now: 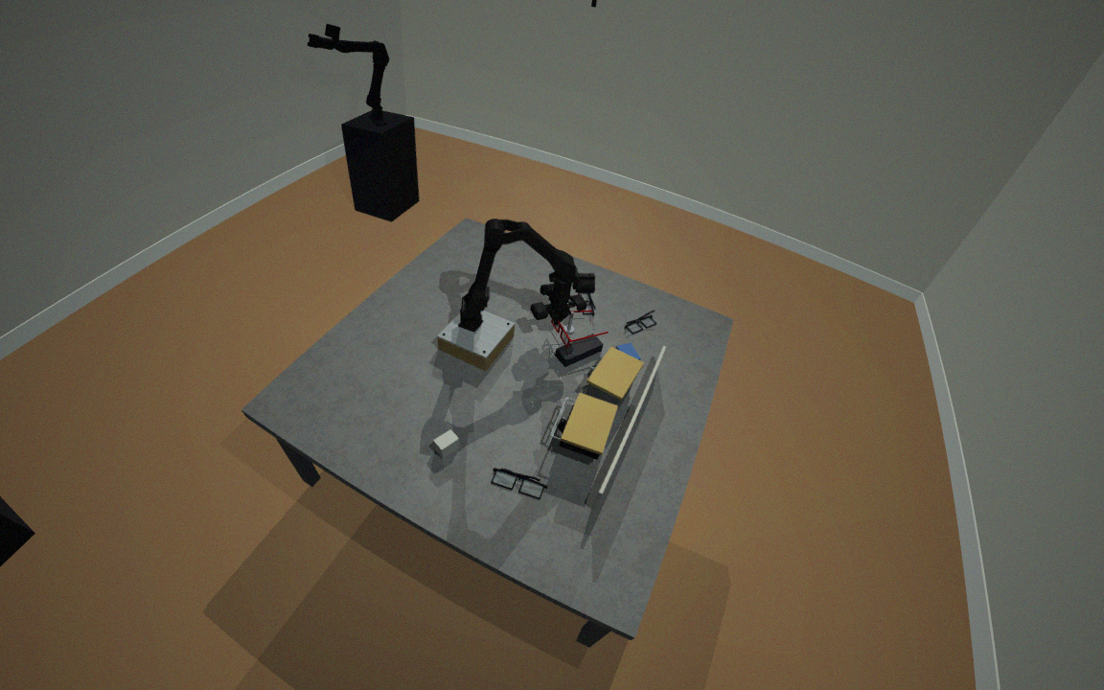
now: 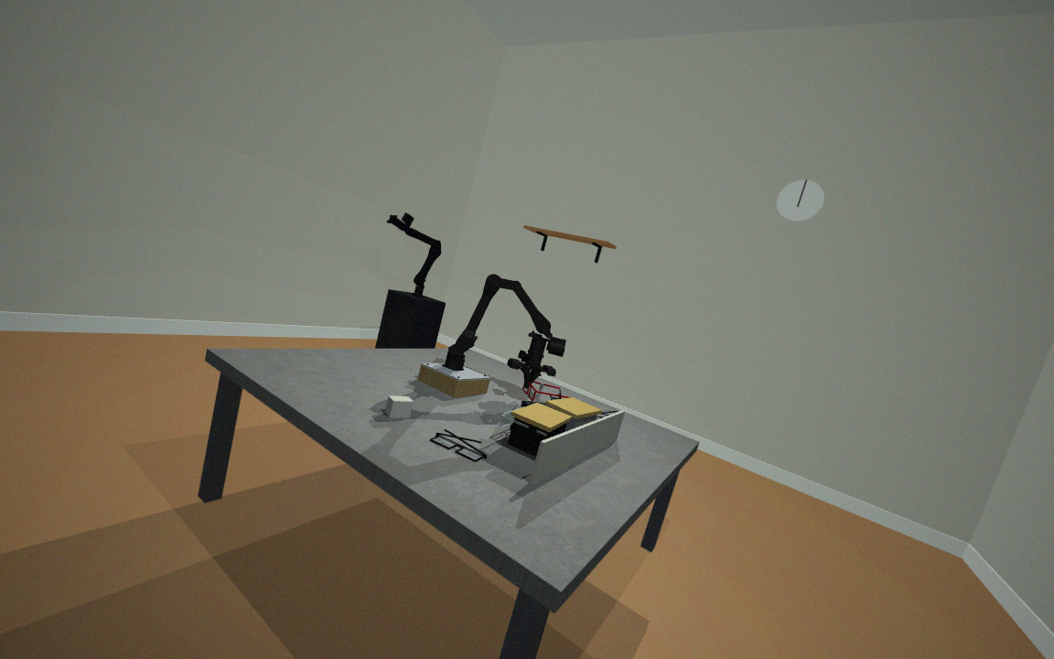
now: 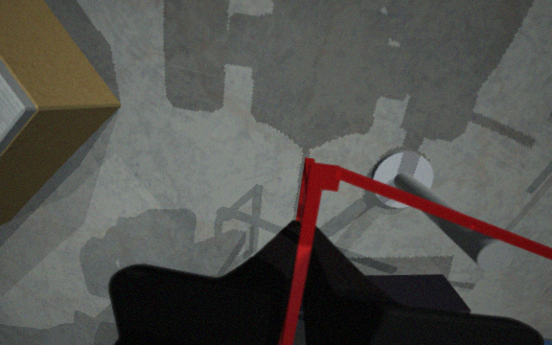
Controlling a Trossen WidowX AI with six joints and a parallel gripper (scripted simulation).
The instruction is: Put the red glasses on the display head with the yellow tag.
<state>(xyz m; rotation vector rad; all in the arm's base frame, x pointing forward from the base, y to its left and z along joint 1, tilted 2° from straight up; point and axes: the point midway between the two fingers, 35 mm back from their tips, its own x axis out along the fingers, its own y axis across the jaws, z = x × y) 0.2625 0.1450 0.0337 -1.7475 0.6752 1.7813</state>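
Note:
The red glasses (image 1: 588,336) (image 2: 547,384) (image 3: 326,177) hang in the air with their temples unfolded. My gripper (image 1: 558,320) (image 2: 527,386) (image 3: 301,230) points down, shut on their front part. In the wrist view a red bar runs down over the fingers and a temple reaches right, above a grey post with a round white base (image 3: 391,165). Two yellow-topped blocks (image 1: 616,371) (image 1: 588,423) (image 2: 541,415) stand nearer the camera than the glasses. I cannot make out either display head's face, or which has the yellow tag.
A black case (image 1: 579,350) lies below the glasses. A pale upright panel (image 1: 633,419) (image 2: 575,450) stands to the right of the yellow-topped blocks, with a blue piece (image 1: 627,350) near its far end. Black glasses lie at both sides. A white block (image 1: 445,442) (image 2: 398,405) stands nearer the edge.

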